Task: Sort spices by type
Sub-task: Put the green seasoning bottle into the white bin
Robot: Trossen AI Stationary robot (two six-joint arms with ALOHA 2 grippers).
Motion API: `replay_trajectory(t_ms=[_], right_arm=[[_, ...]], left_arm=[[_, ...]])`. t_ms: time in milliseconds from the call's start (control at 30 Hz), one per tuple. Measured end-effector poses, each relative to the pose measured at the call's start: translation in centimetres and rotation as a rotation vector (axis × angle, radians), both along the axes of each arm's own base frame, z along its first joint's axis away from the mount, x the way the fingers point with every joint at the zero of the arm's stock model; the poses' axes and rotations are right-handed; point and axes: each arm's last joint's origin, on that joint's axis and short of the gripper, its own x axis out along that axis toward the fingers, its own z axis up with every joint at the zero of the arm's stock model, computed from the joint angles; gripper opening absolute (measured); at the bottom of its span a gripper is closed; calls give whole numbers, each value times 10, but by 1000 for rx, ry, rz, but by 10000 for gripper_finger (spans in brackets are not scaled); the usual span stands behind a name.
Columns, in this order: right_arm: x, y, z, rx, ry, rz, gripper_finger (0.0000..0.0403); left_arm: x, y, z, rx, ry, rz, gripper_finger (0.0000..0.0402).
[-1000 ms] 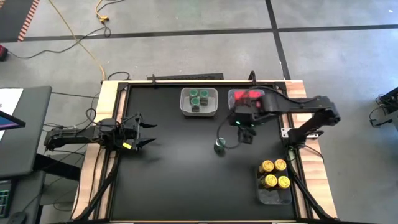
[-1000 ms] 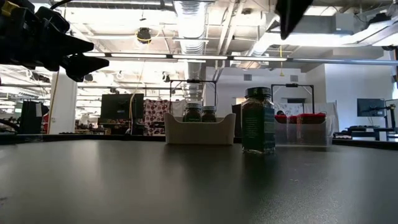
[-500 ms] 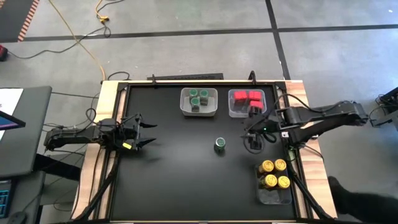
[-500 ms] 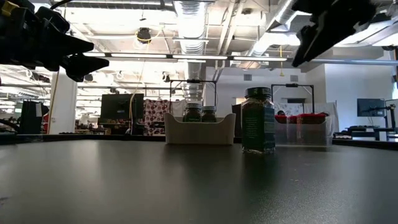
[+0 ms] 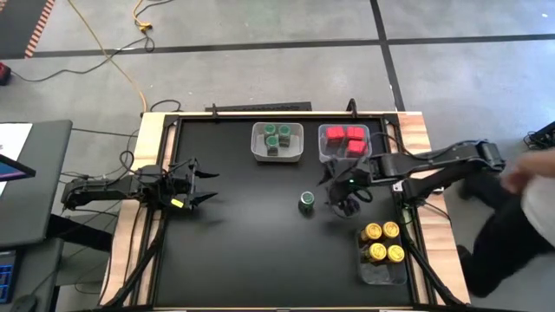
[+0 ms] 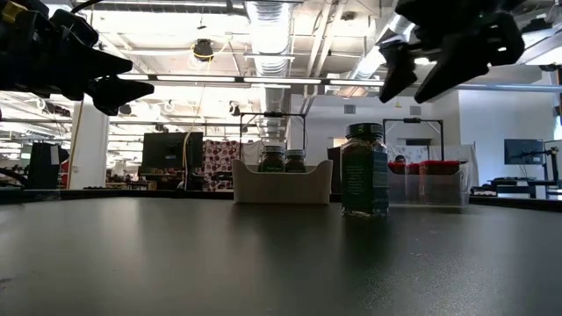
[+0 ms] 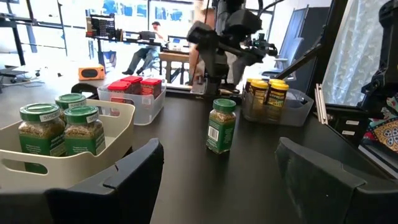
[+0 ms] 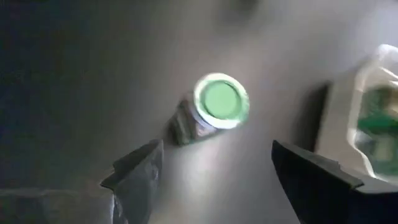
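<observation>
One green-lidded spice jar [image 5: 306, 201] stands upright on its base, alone, mid-table; it also shows in the low view [image 6: 364, 169] and the left wrist view [image 7: 221, 124]. My right gripper [image 5: 341, 201] hangs open just right of the jar and above it, tipped down toward its green lid [image 8: 221, 102]. It touches nothing. My left gripper [image 5: 212, 186] waits open and level at the table's left edge. More green-lidded jars sit in a white bin [image 5: 277, 152], red boxy ones in a clear bin [image 5: 323, 156], yellow-lidded ones in another bin [image 5: 381, 273].
The white and red bins stand side by side at the far edge; the yellow-jar bin sits near the right front corner. A person [image 5: 520, 208] stands just off the table's right edge. Bare black tabletop [image 5: 243, 243] lies between the left gripper and the lone jar.
My right gripper has come down from high over the far right part of the table toward the lone green-lidded jar, rolling and tipping its fingers downward as it went. It has stayed open. A person has stepped into view at the right edge.
</observation>
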Motion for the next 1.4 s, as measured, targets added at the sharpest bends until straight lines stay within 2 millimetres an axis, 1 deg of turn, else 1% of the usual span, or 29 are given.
replay_trajectory(t_ms=[67, 233, 400, 533, 733, 900, 1067, 1167, 1400], right_arm=[[9, 0, -1, 17, 26, 55, 334], [35, 0, 7, -49, 95, 135, 334], [65, 1, 10, -75, 184, 177, 334], [82, 2, 5, -120, 299, 272, 334], [101, 3, -12, -124, 412, 306, 333], [111, 3, -31, -125, 468, 322, 333], [115, 3, -47, -123, 525, 334, 326], [117, 3, -52, -122, 537, 336, 312], [118, 1, -51, -109, 529, 304, 279]], left_arm=[[0, 0, 0, 0, 0, 0, 297], [0, 0, 0, 0, 0, 0, 297], [0, 0, 0, 0, 0, 0, 297], [0, 0, 0, 0, 1, 0, 297], [0, 0, 0, 0, 0, 0, 297], [0, 0, 0, 0, 1, -1, 297], [0, 0, 0, 0, 0, 0, 297], [0, 0, 0, 0, 0, 0, 297], [0, 0, 0, 0, 0, 0, 297]])
